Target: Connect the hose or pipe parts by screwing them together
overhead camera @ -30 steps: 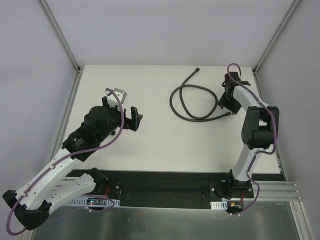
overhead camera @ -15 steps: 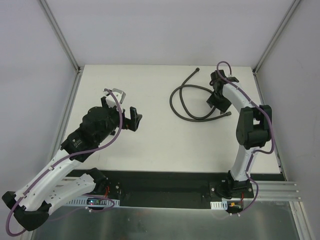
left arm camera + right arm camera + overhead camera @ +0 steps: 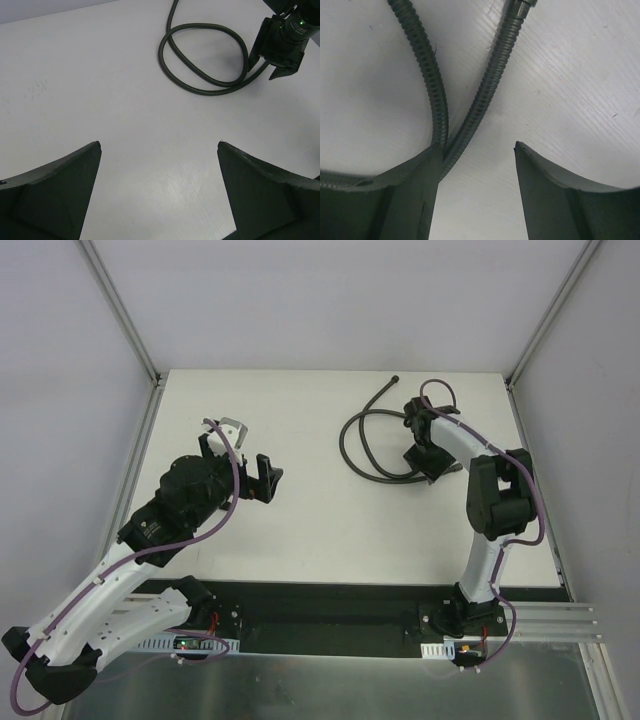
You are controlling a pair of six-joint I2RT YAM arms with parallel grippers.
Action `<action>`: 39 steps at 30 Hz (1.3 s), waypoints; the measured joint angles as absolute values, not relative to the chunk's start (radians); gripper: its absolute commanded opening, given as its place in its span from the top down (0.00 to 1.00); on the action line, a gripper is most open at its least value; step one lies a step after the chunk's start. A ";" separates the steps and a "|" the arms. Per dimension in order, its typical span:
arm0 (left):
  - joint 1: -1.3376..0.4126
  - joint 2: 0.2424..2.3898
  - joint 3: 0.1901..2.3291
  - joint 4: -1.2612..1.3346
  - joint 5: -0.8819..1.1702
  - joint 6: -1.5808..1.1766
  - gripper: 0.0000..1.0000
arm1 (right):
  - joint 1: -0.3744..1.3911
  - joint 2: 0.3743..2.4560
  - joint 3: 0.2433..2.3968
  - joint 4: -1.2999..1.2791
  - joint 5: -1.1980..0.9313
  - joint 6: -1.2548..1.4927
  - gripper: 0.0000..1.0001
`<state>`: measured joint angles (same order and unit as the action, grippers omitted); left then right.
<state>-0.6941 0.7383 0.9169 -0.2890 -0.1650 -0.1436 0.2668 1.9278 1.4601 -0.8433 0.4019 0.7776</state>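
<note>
The dark-grey ribbed hose [image 3: 342, 440] lies in a loose loop at the back right of the white table, one knobbed end [image 3: 396, 380] pointing to the rear. My right gripper [image 3: 430, 455] hangs low over the right side of that loop. In the right wrist view it [image 3: 477, 146] is open, two hose strands [image 3: 492, 75] cross at its left fingertip [image 3: 436, 150], and a connector end [image 3: 522, 4] shows at the top. My left gripper [image 3: 159, 145] is wide open with only bare table between its fingers, well to the left of the hose [image 3: 210, 92].
Grey enclosure walls and metal frame posts [image 3: 120, 310] bound the table on three sides. A black base rail [image 3: 320, 605] runs along the near edge. The right gripper's body [image 3: 282, 45] shows in the left wrist view beside the loop.
My right arm has swung left, from beside the hose's right end to over the loop's right side, its jaws barely narrowing. The left arm has hardly moved.
</note>
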 measured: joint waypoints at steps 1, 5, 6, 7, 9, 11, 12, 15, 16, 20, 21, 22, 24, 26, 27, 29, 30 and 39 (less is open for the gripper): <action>-0.694 0.738 0.917 -0.289 -0.165 -0.144 0.01 | 0.271 1.928 1.452 -0.843 0.405 0.787 0.38; -0.694 0.733 0.917 -0.289 -0.165 -0.146 0.01 | 0.278 1.932 1.428 -0.836 0.408 0.822 0.38; -0.694 0.731 0.917 -0.289 -0.165 -0.146 0.01 | 0.279 1.937 1.423 -0.833 0.408 0.828 0.38; -0.694 0.729 0.917 -0.289 -0.165 -0.146 0.01 | 0.280 1.944 1.420 -0.830 0.407 0.832 0.38; -0.694 0.727 0.917 -0.289 -0.165 -0.146 0.01 | 0.282 1.959 1.417 -0.823 0.406 0.839 0.38; -0.694 0.727 0.917 -0.289 -0.165 -0.146 0.01 | 0.284 1.974 1.414 -0.817 0.406 0.846 0.41; -0.694 0.727 0.917 -0.289 -0.165 -0.146 0.01 | 0.286 1.980 1.414 -0.817 0.406 0.848 0.42; -0.694 0.727 0.917 -0.289 -0.165 -0.147 0.01 | 0.289 1.985 1.413 -0.813 0.406 0.854 0.57; -0.694 0.727 0.917 -0.289 -0.164 -0.146 0.01 | 0.291 1.985 1.412 -0.810 0.405 0.855 0.63; -0.694 0.727 0.917 -0.289 -0.163 -0.147 0.01 | 0.293 1.984 1.402 -0.793 0.404 0.854 0.74; -0.694 0.727 0.917 -0.289 -0.162 -0.147 0.01 | 0.294 1.983 1.399 -0.787 0.405 0.850 0.78; -0.694 0.727 0.917 -0.289 -0.161 -0.147 0.01 | 0.296 1.977 1.389 -0.772 0.405 0.843 0.87; -0.694 0.728 0.917 -0.289 -0.161 -0.147 0.01 | 0.300 1.958 1.361 -0.738 0.406 0.820 0.94; -0.694 0.730 0.917 -0.288 -0.162 -0.151 0.01 | 0.305 1.927 1.316 -0.693 0.405 0.783 0.99; -0.694 0.735 0.917 -0.288 -0.164 -0.157 0.01 | 0.309 1.907 1.289 -0.659 0.401 0.754 0.99; -0.694 0.752 0.917 -0.288 -0.166 -0.177 0.03 | 0.321 1.855 1.214 -0.568 0.379 0.680 0.99; -0.694 0.759 0.917 -0.289 -0.166 -0.186 0.05 | 0.331 1.824 1.173 -0.520 0.363 0.633 0.99; -0.668 0.933 0.945 -0.342 -0.076 -0.405 0.10 | 0.445 1.510 0.886 -0.109 0.141 0.224 0.99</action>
